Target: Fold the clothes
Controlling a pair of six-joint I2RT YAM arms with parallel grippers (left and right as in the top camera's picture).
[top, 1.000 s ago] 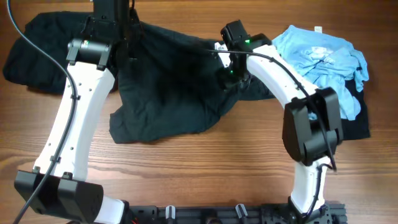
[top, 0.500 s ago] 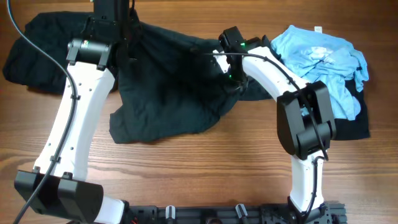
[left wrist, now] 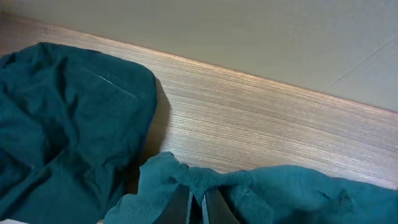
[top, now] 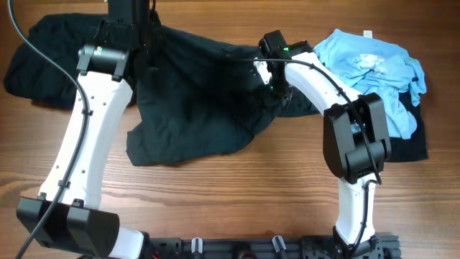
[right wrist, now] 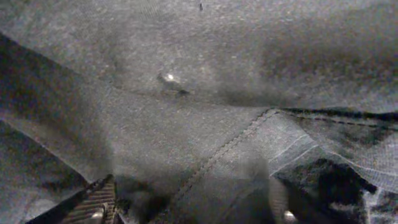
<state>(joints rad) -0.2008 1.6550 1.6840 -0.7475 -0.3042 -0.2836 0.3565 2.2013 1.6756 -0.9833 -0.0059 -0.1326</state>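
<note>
A dark garment (top: pixel 201 101) lies crumpled across the back and middle of the table. My left gripper (top: pixel 144 39) sits at its back edge and is shut on a raised fold of the dark garment (left wrist: pixel 205 177), with its fingers (left wrist: pixel 199 202) pinching the cloth high above the tabletop. My right gripper (top: pixel 279 83) presses down at the garment's right side. In the right wrist view its fingers (right wrist: pixel 186 208) stand wide apart, with the garment's seamed cloth (right wrist: pixel 205 118) filling the view between them.
A light blue garment (top: pixel 374 61) is heaped at the back right on top of another dark garment (top: pixel 410 140). Bare wooden table (top: pixel 237 194) runs along the front. The arm bases stand at the front edge.
My right gripper has shifted a little to the right along the dark garment's right side. The left arm and its hold have not moved.
</note>
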